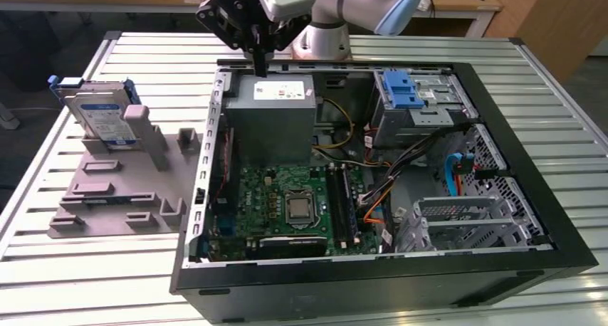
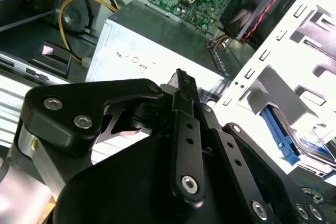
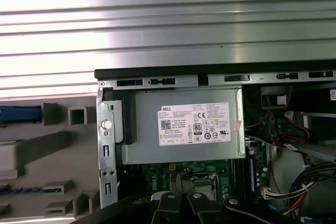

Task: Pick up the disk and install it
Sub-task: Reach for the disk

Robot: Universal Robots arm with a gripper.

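disk (image 1: 102, 119) stands on edge in the grey holder (image 1: 114, 198) on the slatted table (image 1: 85, 283), out at the exterior view's left, just beside the open computer case (image 1: 380, 276) and well apart from the gripper (image 1: 258, 64). gripper hangs over the case's far edge, just above the grey power supply box (image 1: 275, 119), fingers pressed together, nothing between them. in both wrist views the closed fingertips (image 3: 173, 182) (image 2: 185, 85) sit over that box, green motherboard (image 1: 295, 198) next to it.
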